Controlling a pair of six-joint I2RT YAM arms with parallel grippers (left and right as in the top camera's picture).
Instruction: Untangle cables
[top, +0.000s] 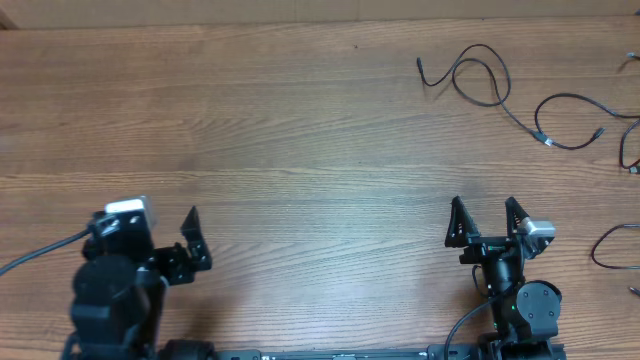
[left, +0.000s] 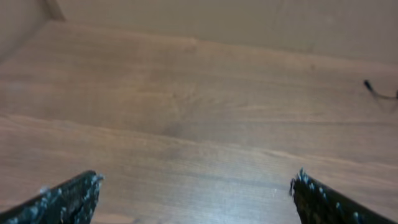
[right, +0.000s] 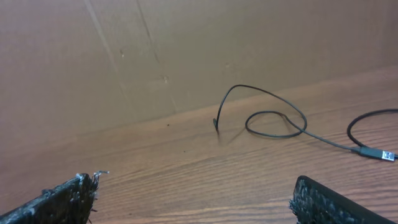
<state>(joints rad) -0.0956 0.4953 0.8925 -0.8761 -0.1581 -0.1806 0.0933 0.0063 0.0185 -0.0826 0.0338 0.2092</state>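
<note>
Wood-grain table (top: 250, 130), brown cardboard wall (right: 93, 62) behind

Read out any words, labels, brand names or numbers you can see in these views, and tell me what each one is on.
No text can be read in any view.
Table: bare wood grain, no lettering.
Cables: plain black, and any marking on the plugs is too small to see.
Left gripper and right gripper: no legible labels.
</note>
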